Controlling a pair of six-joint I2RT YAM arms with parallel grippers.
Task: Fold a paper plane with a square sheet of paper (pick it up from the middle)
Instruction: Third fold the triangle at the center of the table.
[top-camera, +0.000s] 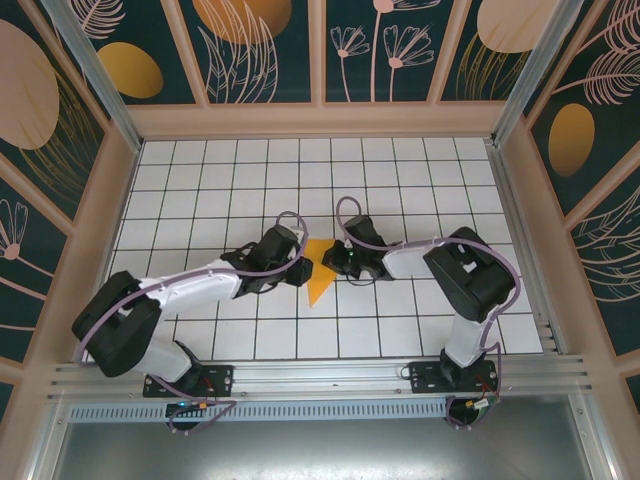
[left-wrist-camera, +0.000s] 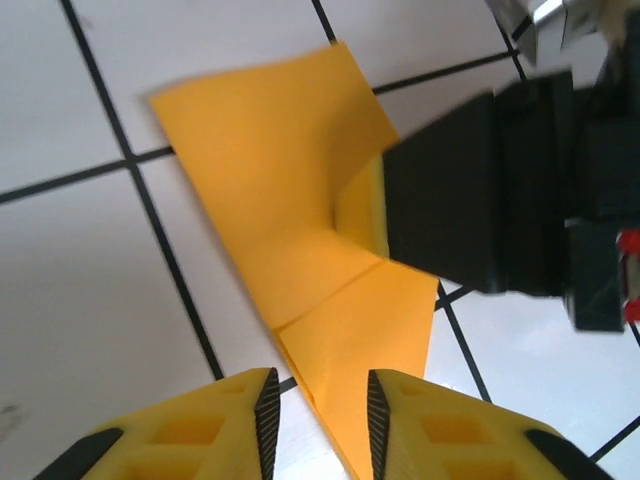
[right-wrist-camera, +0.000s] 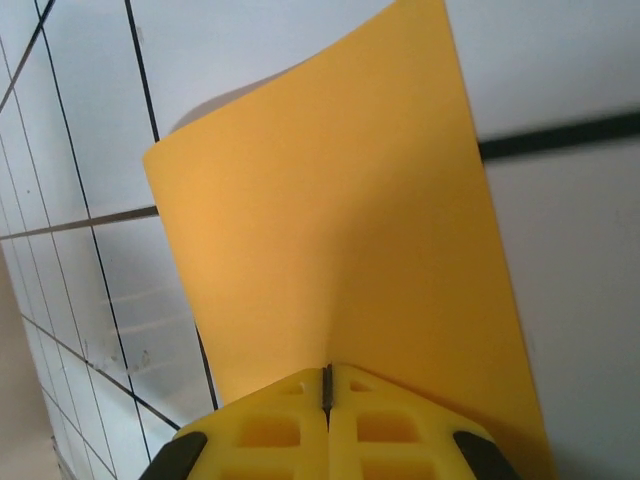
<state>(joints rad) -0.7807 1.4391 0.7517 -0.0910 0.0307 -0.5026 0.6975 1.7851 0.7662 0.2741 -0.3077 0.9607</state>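
Clearly, the right hand (right-wrist-camera: 327, 378) is clenched on the paper (right-wrist-camera: 330, 220), its yellow fingers pressed together over the sheet's edge at the bottom of the right wrist view. The left hand (left-wrist-camera: 320, 400) is released, its fingers parted at the bottom of its view, with the paper's lower corner running into the gap. Creased and partly lifted, the paper sits mid-frame in the top view, between both hands, on the gridded bench (top-camera: 400, 170).
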